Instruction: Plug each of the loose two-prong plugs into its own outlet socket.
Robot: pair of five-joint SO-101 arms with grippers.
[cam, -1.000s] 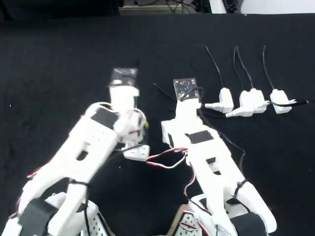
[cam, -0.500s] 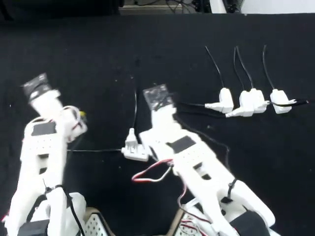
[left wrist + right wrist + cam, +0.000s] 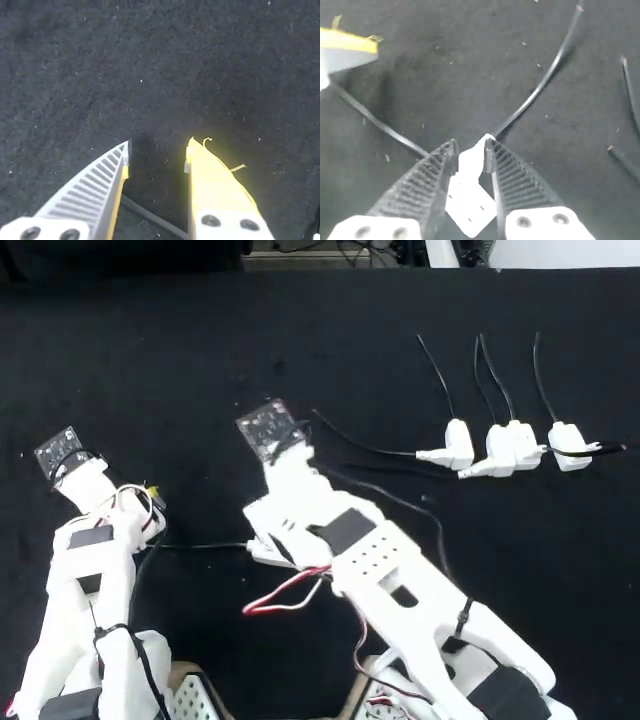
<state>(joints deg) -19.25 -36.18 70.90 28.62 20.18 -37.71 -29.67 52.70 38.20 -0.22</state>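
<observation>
A white two-prong plug [image 3: 474, 156] stands in a white outlet socket [image 3: 469, 210] on the black table, and my right gripper [image 3: 469, 149] hovers above it, part shut. In the high view the right arm lies over this spot, where a sliver of the socket [image 3: 260, 551] shows near the table's middle. A black cable [image 3: 540, 85] runs away from the plug. My left gripper [image 3: 157, 147] is open over bare cloth at the far left, with a thin black cable [image 3: 150, 219] crossing under its fingers.
Three white plug-and-socket pairs [image 3: 455, 446] [image 3: 510, 447] [image 3: 570, 448] lie in a row at the right, thin black cables trailing toward the back. The left gripper's yellow finger [image 3: 347, 47] shows in the right wrist view beside another cable [image 3: 385, 129].
The left arm moved to the far left. The right arm swung left over the plug and socket in the middle.
</observation>
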